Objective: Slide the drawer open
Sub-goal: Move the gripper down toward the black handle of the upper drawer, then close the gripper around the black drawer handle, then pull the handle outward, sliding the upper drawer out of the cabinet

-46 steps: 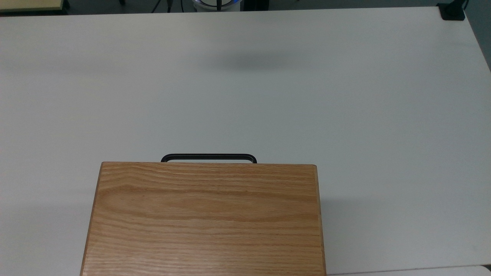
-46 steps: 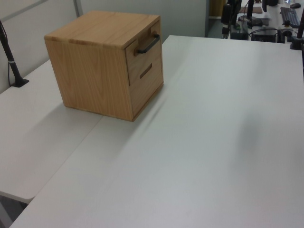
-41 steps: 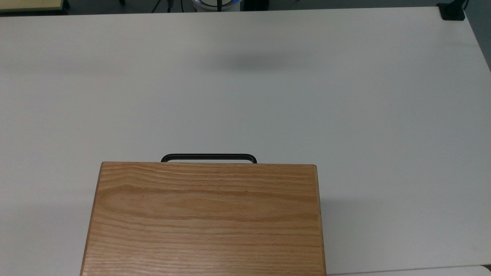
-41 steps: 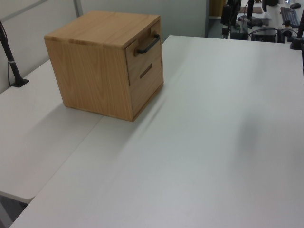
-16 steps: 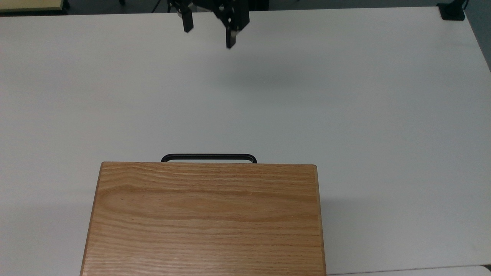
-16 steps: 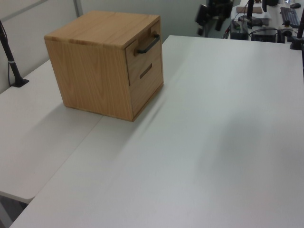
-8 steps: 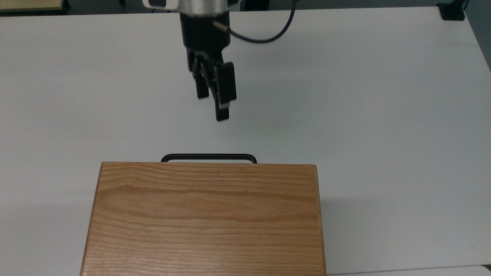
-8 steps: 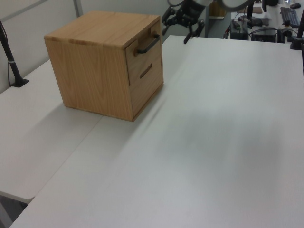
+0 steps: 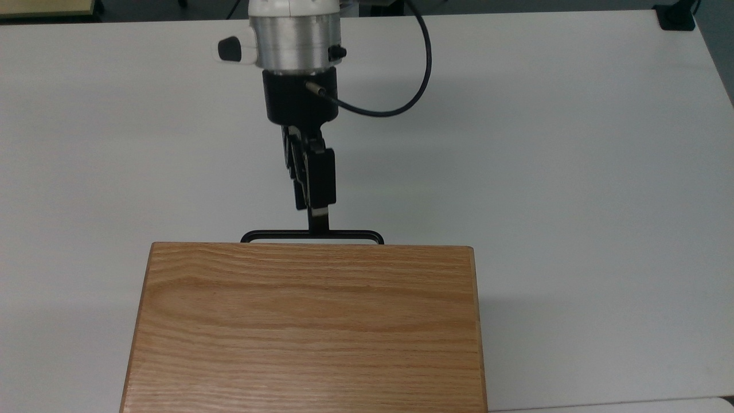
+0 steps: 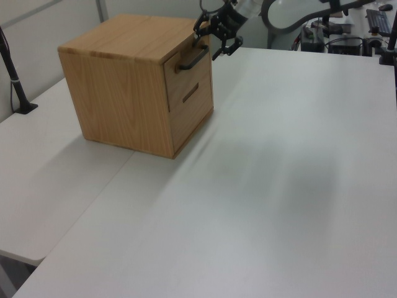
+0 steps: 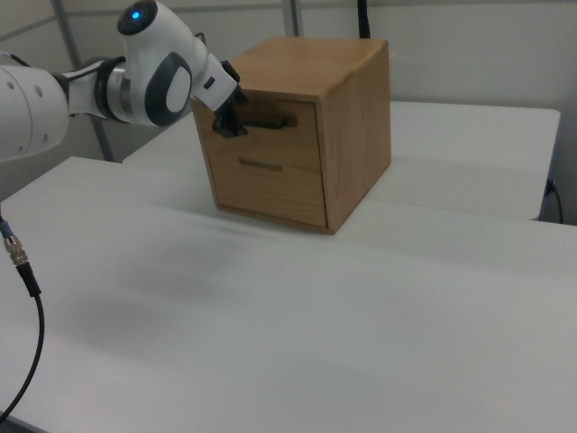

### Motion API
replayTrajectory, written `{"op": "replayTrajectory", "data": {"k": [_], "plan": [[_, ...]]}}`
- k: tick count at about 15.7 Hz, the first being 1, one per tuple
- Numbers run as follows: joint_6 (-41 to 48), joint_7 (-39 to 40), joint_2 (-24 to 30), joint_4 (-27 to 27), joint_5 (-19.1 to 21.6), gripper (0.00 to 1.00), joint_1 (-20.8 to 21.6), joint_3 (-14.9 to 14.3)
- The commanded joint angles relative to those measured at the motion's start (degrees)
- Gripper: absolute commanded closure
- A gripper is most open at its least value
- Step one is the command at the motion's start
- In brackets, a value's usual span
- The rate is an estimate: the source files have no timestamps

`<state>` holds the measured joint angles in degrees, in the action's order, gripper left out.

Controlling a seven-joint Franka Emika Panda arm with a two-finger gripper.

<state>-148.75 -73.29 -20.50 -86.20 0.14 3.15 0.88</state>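
**Right up at the handle, fingers spread**

Seen from the top view as little more than a thin black handle [image 9: 312,236] poking out past the cabinet [image 9: 309,327] top; drawer [image 10: 184,76] front itself hidden underneath there. Sits flush in the cabinet's upper slot in the left view, above a second front with a small slot pull [image 10: 191,93]. Stands by the counter [image 9: 573,172] edge along the top view's bottom, cabinet cut off by the frame.

Gripper [image 9: 319,221] reaching at a downward slant toward the handle, fingers stacked one over the other from above, tip overlapping the bar. Spread apart in the left view [image 10: 214,38], one finger above the bar and one below it. Cannot tell whether either touches. Largely blocked by the wrist in the right view [image 11: 227,122], just at the handle's end [image 11: 261,120]. Black cable [image 9: 401,109] looping off the wrist.
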Motion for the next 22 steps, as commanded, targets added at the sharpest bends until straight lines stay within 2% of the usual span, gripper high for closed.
{"op": "replayTrajectory", "data": {"k": [1,4,6,10,14,17,20,22], "plan": [[-1.90,-0.63,-3.23,3.14,1.18,0.27,0.11,-0.09],[-1.90,-0.62,-3.58,2.79,1.10,0.37,0.02,-0.09],[-1.90,-0.62,-3.93,2.61,1.18,0.48,-0.07,-0.09],[-1.90,-0.62,-4.02,2.35,1.53,0.92,-0.51,-0.09],[-1.81,-0.45,-3.59,1.39,1.45,1.00,-0.77,-0.09],[-1.55,-0.01,-0.09,-1.76,1.36,1.00,-1.56,0.26],[-0.59,1.39,5.71,-7.21,1.10,1.00,-3.66,3.50],[3.70,4.37,10.02,-10.99,1.10,1.00,-4.90,5.01]]}}
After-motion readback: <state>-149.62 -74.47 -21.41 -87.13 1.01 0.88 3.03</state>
